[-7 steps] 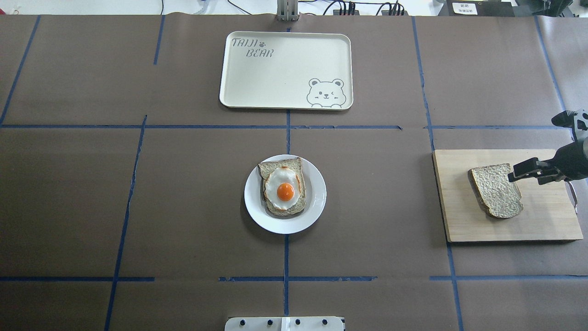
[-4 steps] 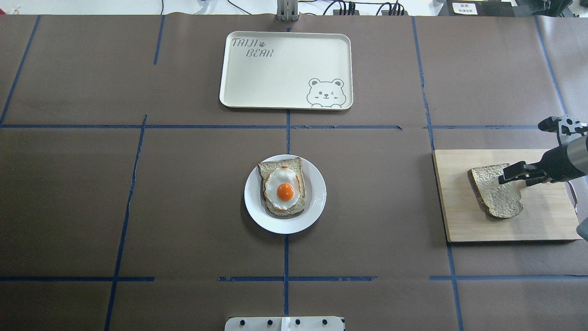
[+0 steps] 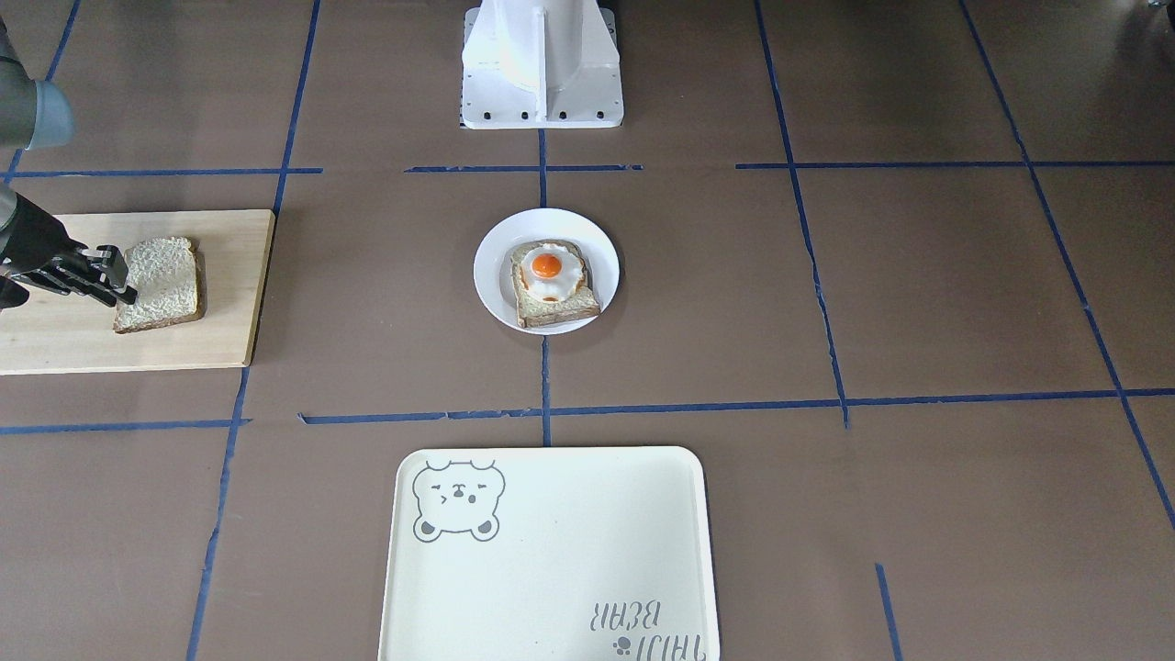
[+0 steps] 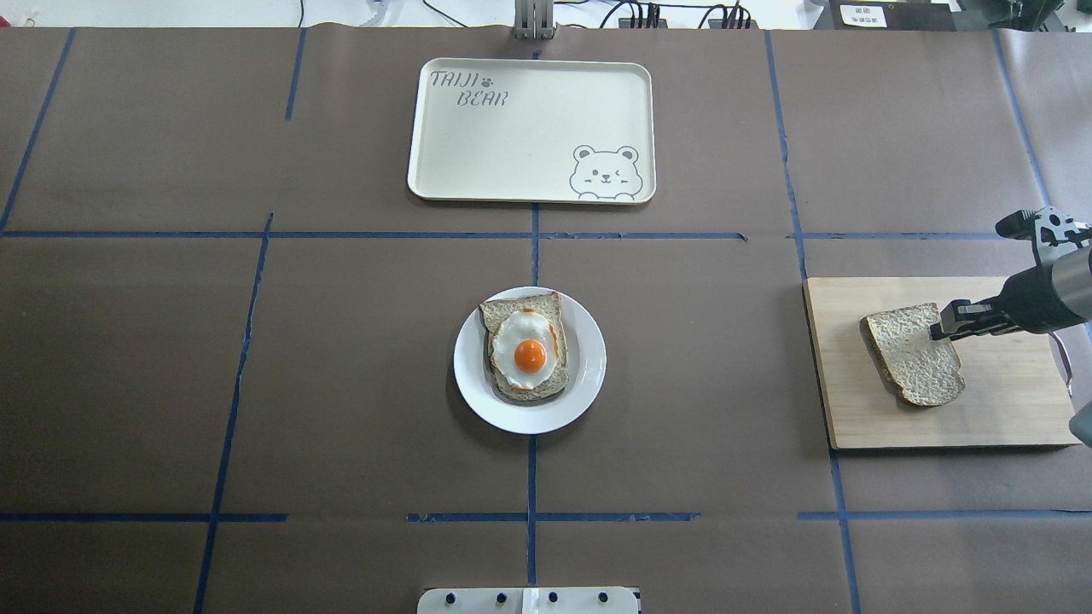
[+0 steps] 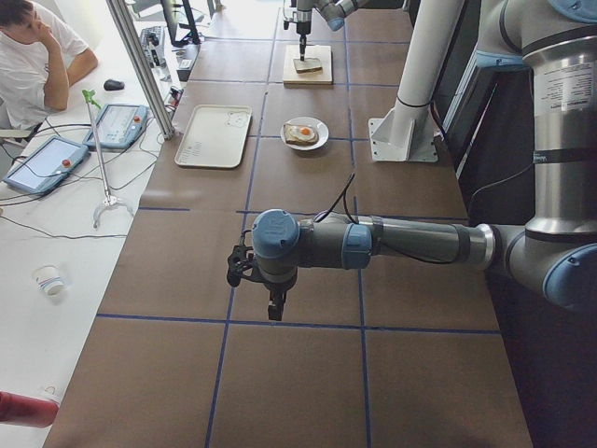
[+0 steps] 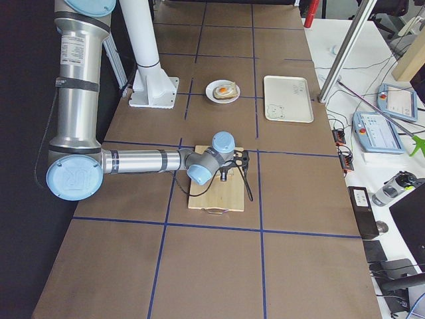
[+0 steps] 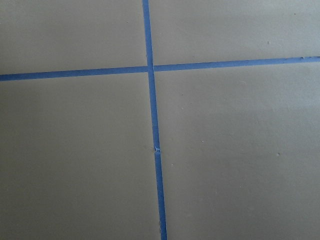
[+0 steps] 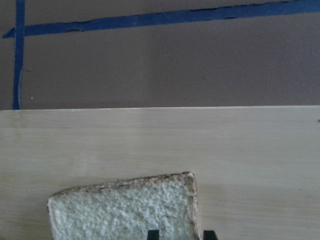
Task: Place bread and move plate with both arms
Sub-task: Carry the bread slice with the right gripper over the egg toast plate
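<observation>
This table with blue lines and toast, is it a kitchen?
Probably not, it looks like a robot testing lab. The table is marked into squares with blue tape, the robot's left arm reaches over it, and a person sits beside control tablets.

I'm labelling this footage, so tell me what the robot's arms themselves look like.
Both the left arm and right arm are silver-grey tubes with light-blue joint caps, one on the right bearing a UR logo. A black cable loops near each wrist, and the jaws are black.
</observation>
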{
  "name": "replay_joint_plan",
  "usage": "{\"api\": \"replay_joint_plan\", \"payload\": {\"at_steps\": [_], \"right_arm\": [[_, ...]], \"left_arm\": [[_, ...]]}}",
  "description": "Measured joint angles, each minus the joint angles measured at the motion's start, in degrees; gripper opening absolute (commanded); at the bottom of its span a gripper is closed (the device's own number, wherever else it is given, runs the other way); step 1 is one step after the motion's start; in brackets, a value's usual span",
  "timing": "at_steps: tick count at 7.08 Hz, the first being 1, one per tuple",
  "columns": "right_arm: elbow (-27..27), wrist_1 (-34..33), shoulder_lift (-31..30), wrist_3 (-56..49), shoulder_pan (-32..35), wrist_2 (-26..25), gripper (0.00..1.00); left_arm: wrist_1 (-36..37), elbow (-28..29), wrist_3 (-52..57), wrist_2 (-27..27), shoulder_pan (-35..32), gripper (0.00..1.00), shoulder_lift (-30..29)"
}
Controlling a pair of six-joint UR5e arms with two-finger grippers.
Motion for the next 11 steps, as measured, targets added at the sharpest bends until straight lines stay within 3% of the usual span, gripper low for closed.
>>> {"api": "replay_joint_plan", "payload": {"at_steps": [1, 3, 7, 9, 11], "right_arm": [[-0.5, 0.1, -0.2, -0.3, 0.0, -0.1, 0.0], [0.4, 0.0, -0.7, 0.0, 0.2, 0.1, 0.0], [9.3, 0.1, -0.3, 9.1, 0.1, 2.8, 0.0], [11.9, 0.0, 7.3, 19.6, -1.5, 5.5, 0.0], [11.0, -0.1, 16.9, 24.8, -6.5, 6.2, 0.0]], "left_arm": [[0.0, 0.0, 0.0, 0.0, 0.0, 1.0, 0.0], [0.0, -0.1, 0.0, -0.1, 0.0, 1.0, 0.0], [0.0, -0.2, -0.1, -1.1, 0.0, 1.0, 0.0], [0.0, -0.2, -0.1, -1.3, 0.0, 1.0, 0.0], [0.0, -0.1, -0.1, -1.7, 0.0, 1.0, 0.0]]}}
